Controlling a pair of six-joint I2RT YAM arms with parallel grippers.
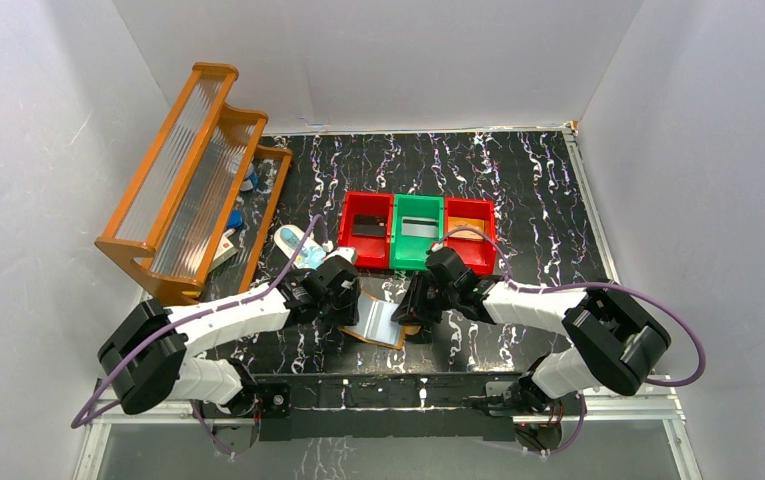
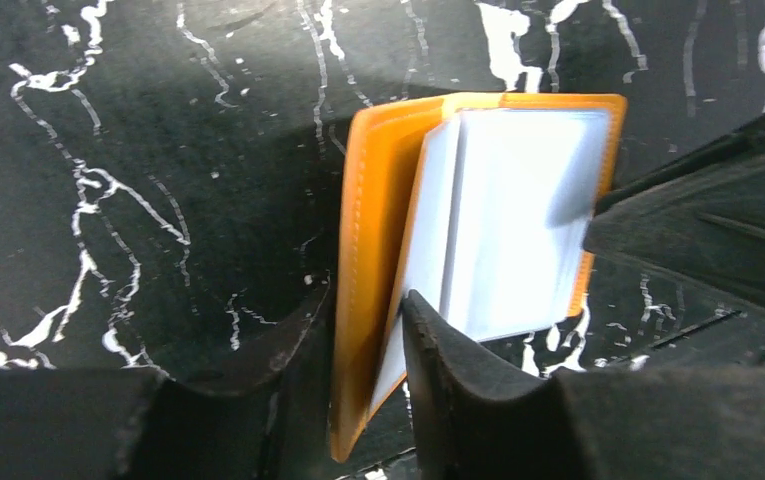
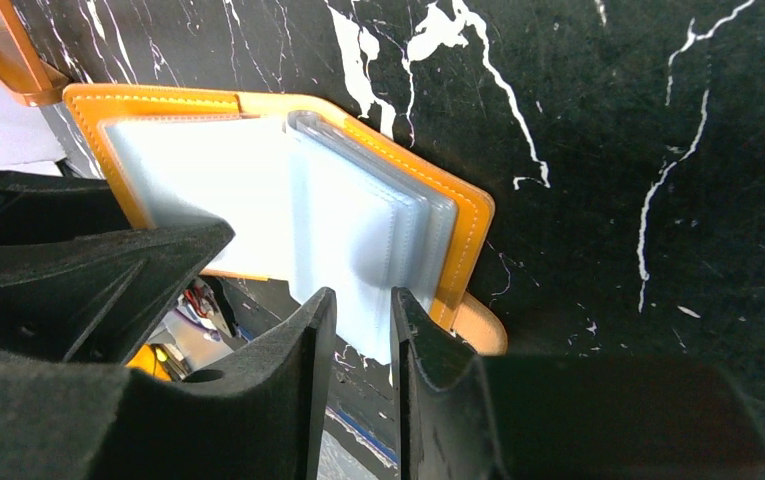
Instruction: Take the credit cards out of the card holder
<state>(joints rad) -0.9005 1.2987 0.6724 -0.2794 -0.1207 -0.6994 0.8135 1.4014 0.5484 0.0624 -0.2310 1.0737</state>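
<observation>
The orange card holder lies open on the black marble table between my two grippers. My left gripper is closing on its left orange cover, with the cover and a pale inner page between the jaws. The holder shows a stack of clear sleeves and its small tab. My right gripper is nearly closed on the pale blue-grey sleeves that stick out past the cover's near edge.
Two red bins flank a green bin just behind the holder, each with something flat inside. A wooden rack stands at the back left. A pale blue-and-white oval item lies beside it.
</observation>
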